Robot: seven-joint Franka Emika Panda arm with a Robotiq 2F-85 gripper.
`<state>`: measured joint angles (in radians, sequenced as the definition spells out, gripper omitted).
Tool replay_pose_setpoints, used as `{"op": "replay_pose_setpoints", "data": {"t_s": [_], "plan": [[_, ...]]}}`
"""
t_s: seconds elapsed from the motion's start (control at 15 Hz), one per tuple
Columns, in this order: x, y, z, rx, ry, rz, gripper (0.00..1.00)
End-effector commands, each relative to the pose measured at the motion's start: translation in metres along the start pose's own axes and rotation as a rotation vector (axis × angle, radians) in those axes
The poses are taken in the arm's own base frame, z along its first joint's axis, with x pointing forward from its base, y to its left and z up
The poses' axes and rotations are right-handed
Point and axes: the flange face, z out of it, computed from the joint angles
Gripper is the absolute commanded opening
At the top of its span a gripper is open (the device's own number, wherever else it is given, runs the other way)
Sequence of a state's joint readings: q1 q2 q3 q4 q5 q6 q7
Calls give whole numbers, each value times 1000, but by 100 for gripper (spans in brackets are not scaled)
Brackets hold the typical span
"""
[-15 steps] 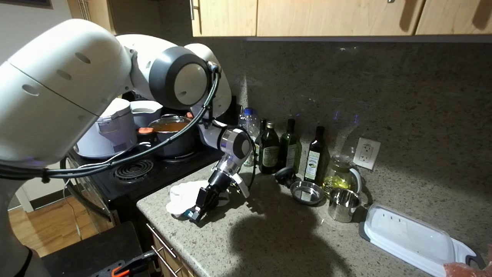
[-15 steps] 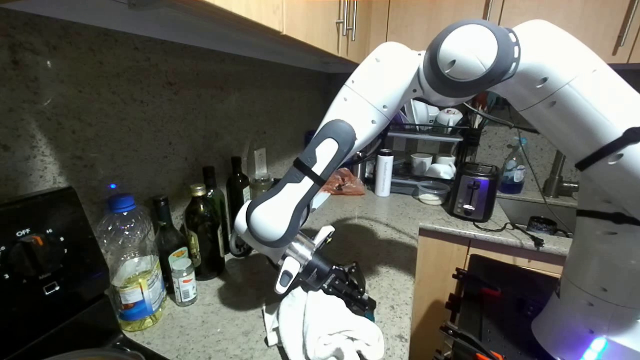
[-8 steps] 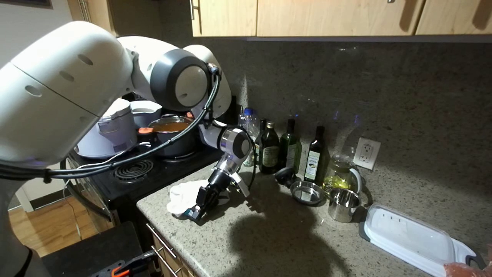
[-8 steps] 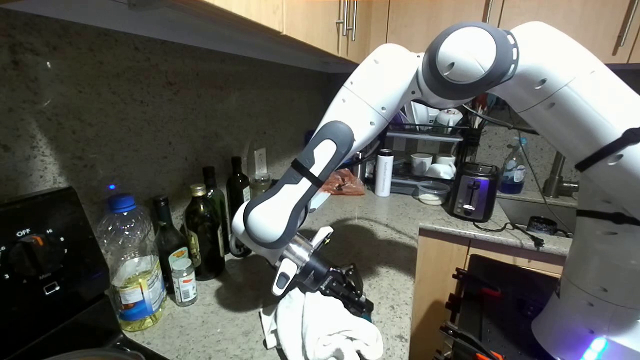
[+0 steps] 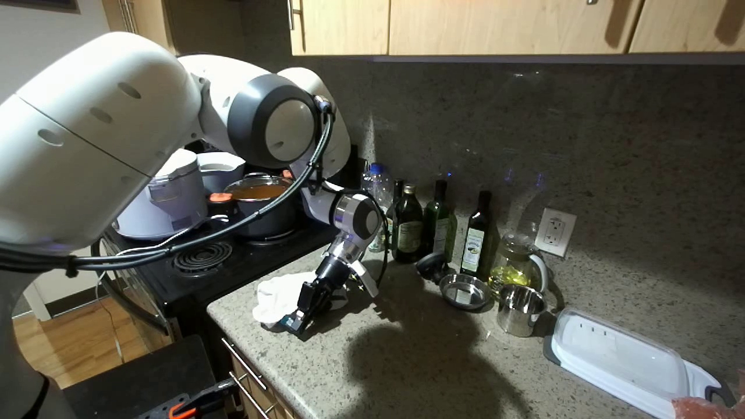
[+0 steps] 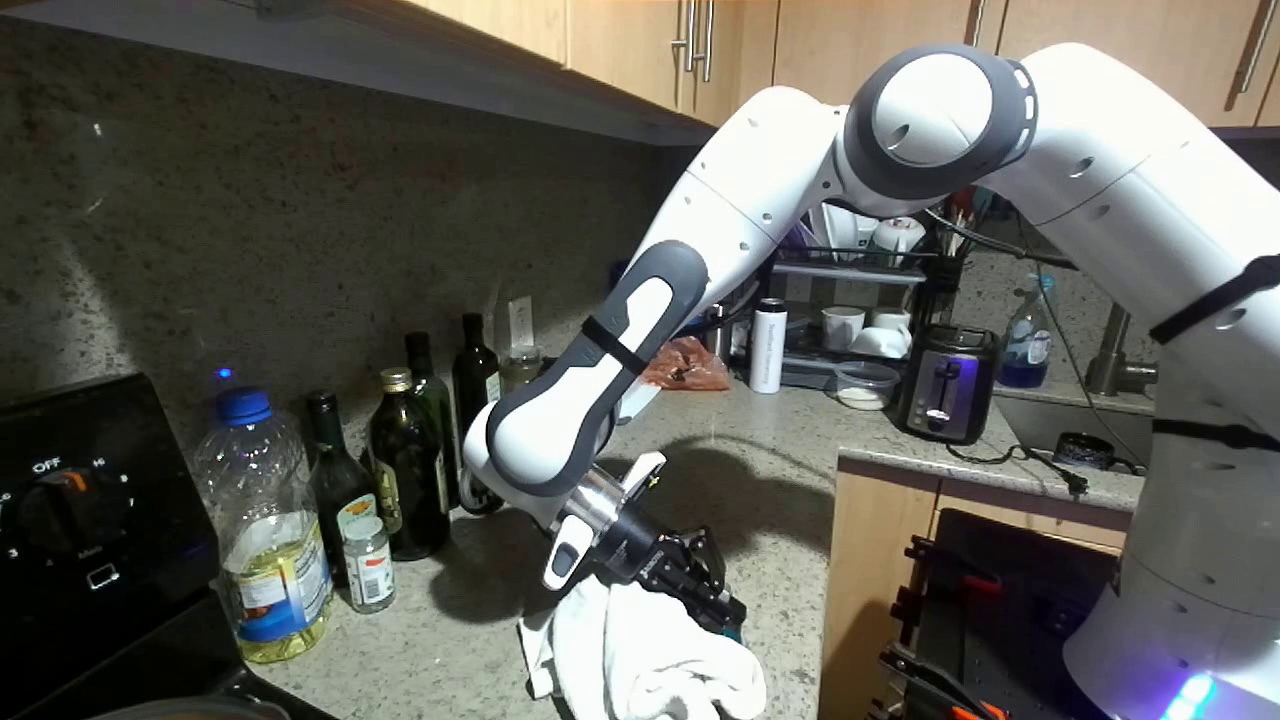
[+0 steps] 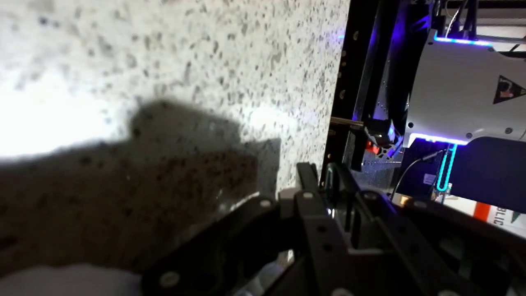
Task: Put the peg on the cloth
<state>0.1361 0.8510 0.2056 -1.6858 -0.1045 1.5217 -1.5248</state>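
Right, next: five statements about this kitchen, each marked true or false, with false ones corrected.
1. The white cloth lies bunched on the countertop. True.
2. The gripper touches the upper cabinets. False: the gripper is low, near the white cloth.
3. The plastic bottle beside the stove has a blue cap. True.
4. The metal cup stands on the stove. False: the metal cup stands on the countertop.
5. The toaster stands upright. True.

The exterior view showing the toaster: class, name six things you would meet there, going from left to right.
Stove knob → bottle of yellow liquid → small jar → white cloth → toaster → bottle of blue liquid.
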Motion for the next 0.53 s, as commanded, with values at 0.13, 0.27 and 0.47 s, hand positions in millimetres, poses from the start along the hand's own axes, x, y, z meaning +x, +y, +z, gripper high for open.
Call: {"op": "replay_pose_setpoints", "data": {"t_s": [0.13,0.27,0.47], "plan": [[4,-8,-7,25,-8,22,4],[5,-9,-6,36,-8,18,4],[7,-10,-6,47,-14,18,4]]}}
